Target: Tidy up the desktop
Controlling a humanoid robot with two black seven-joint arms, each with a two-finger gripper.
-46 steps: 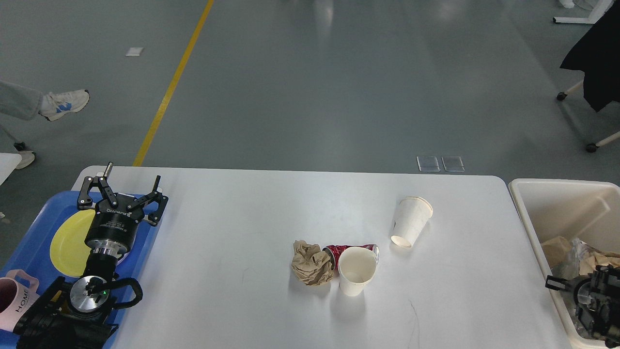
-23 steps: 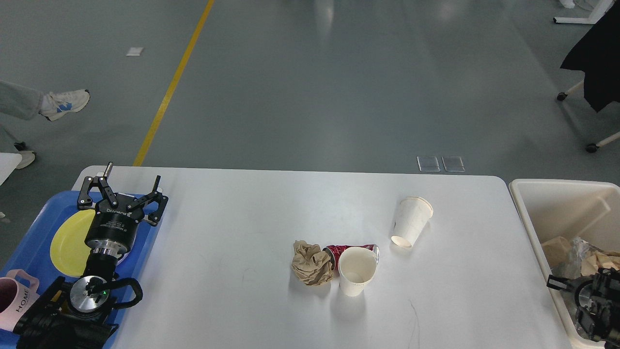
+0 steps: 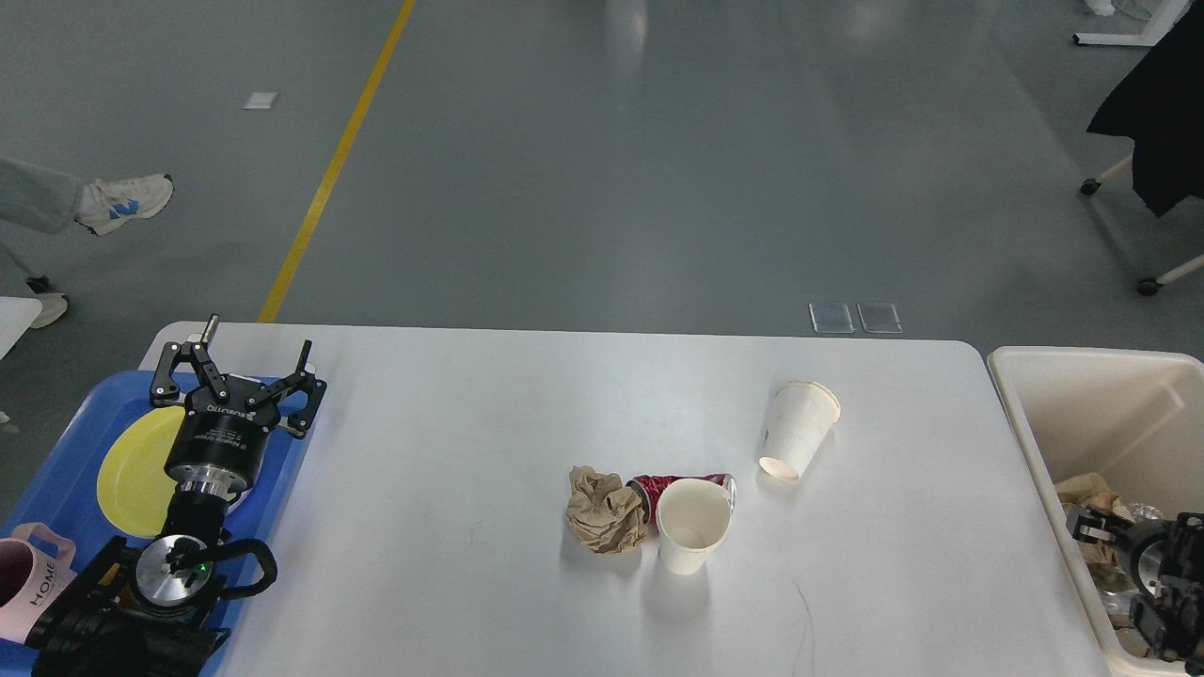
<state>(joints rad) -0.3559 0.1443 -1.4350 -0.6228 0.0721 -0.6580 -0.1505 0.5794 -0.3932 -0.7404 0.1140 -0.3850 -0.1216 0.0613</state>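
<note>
The white desktop (image 3: 451, 414) carries a crumpled brown paper ball (image 3: 604, 511), a crushed red can (image 3: 679, 483) and an upright white paper cup (image 3: 693, 527), all bunched together at its middle. A second white paper cup (image 3: 799, 430) lies on its side further back to the right. My left gripper (image 3: 258, 340) hangs open over the blue tray at the left, holding nothing. My right gripper (image 3: 1091, 532) is low inside the cream bin at the right edge. It is dark and partly cut off, so its fingers cannot be told apart.
A blue tray (image 3: 66, 442) at the left holds a yellow plate (image 3: 127, 465) and a pink mug (image 3: 21, 578). The cream bin (image 3: 1082, 395) beside the right end of the table holds crumpled rubbish. A person's feet show on the floor at far left.
My right arm has risen a little inside the bin, and the rubbish there now lies lower. The left arm and the things on the desktop have not moved.
</note>
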